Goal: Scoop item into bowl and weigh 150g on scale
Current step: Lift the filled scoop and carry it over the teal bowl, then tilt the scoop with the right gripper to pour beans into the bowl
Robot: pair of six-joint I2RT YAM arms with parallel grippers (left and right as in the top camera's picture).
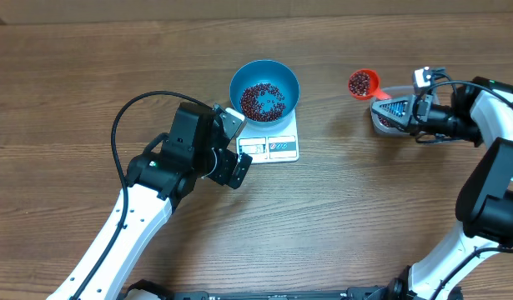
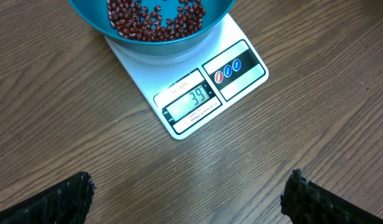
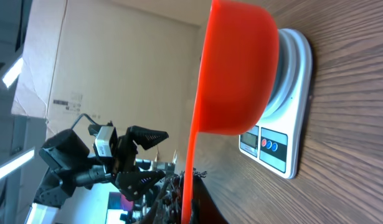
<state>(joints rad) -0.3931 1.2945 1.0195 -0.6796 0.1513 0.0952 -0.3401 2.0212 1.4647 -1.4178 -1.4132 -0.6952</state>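
The blue bowl [image 1: 264,77] stands on the white scale [image 1: 283,148] and holds a layer of red-brown beans [image 1: 263,101]. In the left wrist view the bowl [image 2: 155,48] and beans [image 2: 155,15] are at the top, and the scale [image 2: 241,68] shows 39 on its display. My left gripper [image 1: 236,147] is open beside the scale's left front corner, with only bare wood between its fingers [image 2: 60,199]. To the right of the bowl, my right gripper [image 1: 392,107] is shut on the handle of an orange scoop [image 1: 361,83] that has beans in it. The scoop [image 3: 235,68] hides the bowl in the right wrist view.
A pale, see-through container [image 1: 388,117] lies under the right gripper, mostly hidden by it. The left arm's black cable [image 1: 123,117] loops over the table at the left. Bare wood surrounds the scale [image 3: 284,146].
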